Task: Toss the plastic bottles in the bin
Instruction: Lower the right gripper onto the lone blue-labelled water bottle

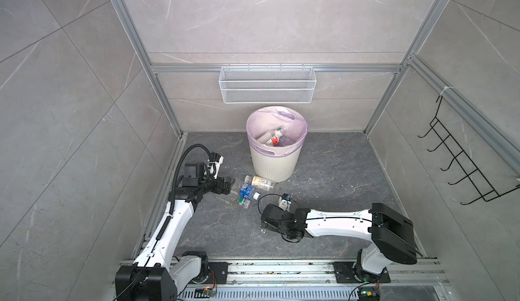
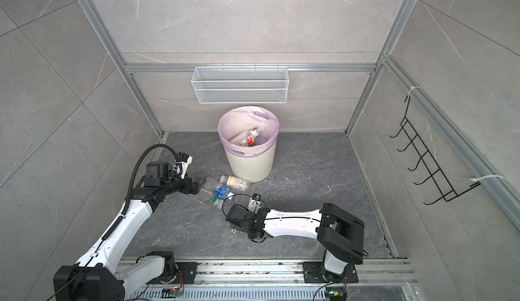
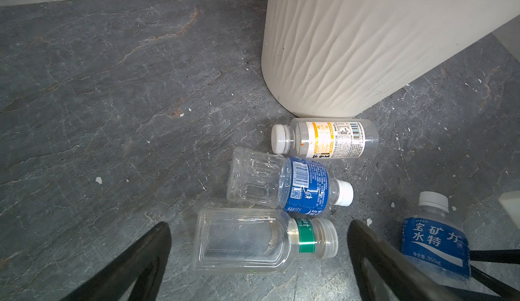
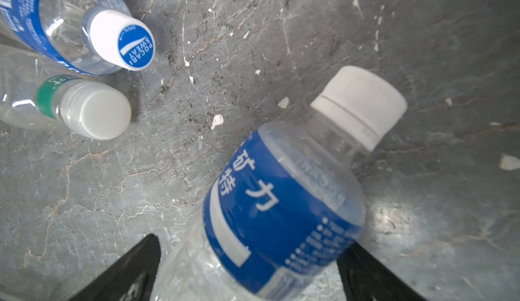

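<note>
The cream ribbed bin (image 1: 271, 161) (image 2: 250, 164) (image 3: 351, 46), lined with a pale lilac bag, stands at the back wall with several plastic bottles (image 1: 277, 136) inside. Three bottles lie on the floor in front of it: a yellow-label one (image 1: 260, 181) (image 3: 329, 139), a blue-label one (image 1: 247, 191) (image 3: 304, 187) (image 4: 36, 12) and a clear one with a green neck band (image 1: 243, 202) (image 3: 253, 240) (image 4: 56, 102). My left gripper (image 1: 232, 185) (image 3: 260, 225) is open, low over the clear bottle. My right gripper (image 1: 263, 225) (image 4: 250, 242) is open, with another blue-label bottle (image 4: 281, 201) (image 3: 434, 243) lying between its fingers.
A white wire mesh basket (image 1: 267, 84) hangs on the back wall above the bin. A black hook rack (image 1: 464, 159) is fixed to the right wall. The arms' base rail (image 1: 281, 268) runs along the front edge. Small white crumbs dot the dark stone floor (image 1: 337, 178).
</note>
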Robot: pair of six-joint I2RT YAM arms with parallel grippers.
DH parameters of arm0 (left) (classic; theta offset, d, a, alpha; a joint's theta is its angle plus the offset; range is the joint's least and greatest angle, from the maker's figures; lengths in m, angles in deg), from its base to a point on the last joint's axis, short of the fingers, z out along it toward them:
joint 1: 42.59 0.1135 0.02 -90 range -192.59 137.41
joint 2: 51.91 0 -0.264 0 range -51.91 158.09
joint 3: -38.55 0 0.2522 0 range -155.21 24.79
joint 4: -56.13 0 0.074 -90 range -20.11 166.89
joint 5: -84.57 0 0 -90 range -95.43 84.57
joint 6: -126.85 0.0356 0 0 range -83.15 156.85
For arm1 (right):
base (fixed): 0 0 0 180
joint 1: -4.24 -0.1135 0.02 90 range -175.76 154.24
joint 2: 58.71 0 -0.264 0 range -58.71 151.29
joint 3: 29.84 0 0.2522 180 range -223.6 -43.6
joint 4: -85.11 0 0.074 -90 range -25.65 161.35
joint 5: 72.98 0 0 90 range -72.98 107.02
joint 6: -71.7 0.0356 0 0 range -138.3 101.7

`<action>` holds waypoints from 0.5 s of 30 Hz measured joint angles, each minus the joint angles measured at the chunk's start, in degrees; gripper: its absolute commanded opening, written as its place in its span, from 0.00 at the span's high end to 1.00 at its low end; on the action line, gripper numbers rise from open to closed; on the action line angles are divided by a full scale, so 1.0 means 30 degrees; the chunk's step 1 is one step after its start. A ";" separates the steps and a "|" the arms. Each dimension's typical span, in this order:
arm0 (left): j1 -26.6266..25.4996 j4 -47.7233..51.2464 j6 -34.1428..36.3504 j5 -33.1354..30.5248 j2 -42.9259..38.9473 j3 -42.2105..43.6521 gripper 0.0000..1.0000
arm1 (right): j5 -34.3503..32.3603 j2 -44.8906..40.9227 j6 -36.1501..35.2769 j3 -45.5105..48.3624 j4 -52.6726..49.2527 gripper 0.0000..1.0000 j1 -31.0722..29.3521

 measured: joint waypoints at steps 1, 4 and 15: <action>0.0000 -0.0007 -0.0007 0.0000 0.0000 0.0000 0.00 | 0.0000 0.0036 0.0007 -0.0007 0.0029 0.01 0.0000; -0.0007 0.0000 -0.0007 0.0000 0.0000 0.0000 0.00 | 0.0000 0.0255 0.0007 -0.0007 0.0044 0.02 0.0000; 0.0000 0.0015 0.0000 0.0000 0.0000 0.0000 0.00 | 0.0073 0.1217 -0.0277 -0.0095 0.0124 0.17 0.0117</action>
